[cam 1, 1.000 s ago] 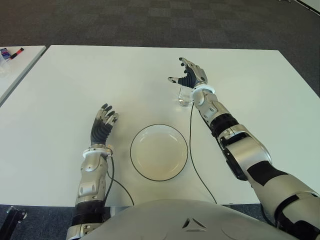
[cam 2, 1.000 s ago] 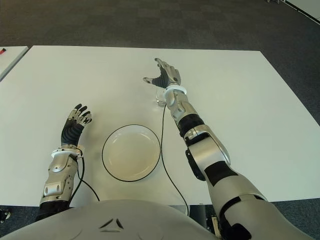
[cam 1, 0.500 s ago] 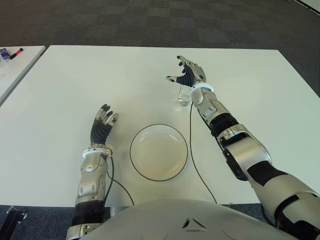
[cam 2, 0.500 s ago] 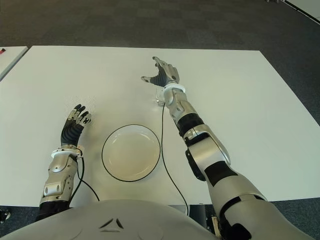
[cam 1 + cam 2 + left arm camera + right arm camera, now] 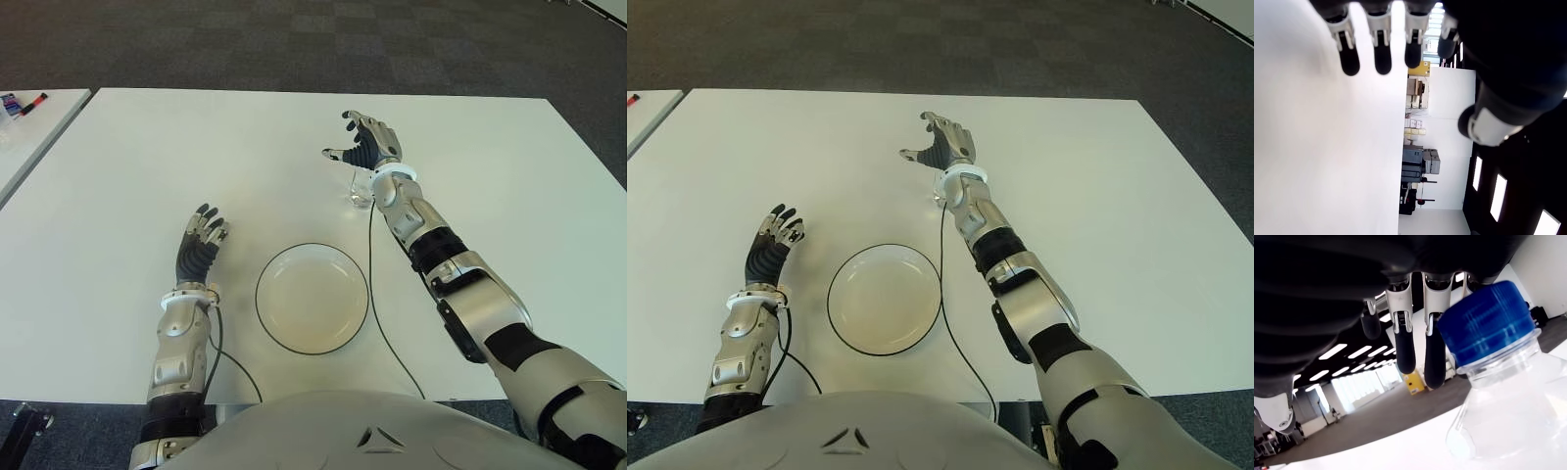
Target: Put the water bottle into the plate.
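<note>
water bottle (image 5: 1498, 382) under the spread right hand (image 5: 365, 142), ungrasped

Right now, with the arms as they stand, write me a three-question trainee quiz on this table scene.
1. True or false: the water bottle already lies in the plate.
2. Which hand is at the bottle? A. left hand B. right hand
3. Fill in: the right hand's fingers are ____ and hold nothing.

Key: 1 false; the bottle stands on the table beyond the plate. 2 B. 3 open.
</note>
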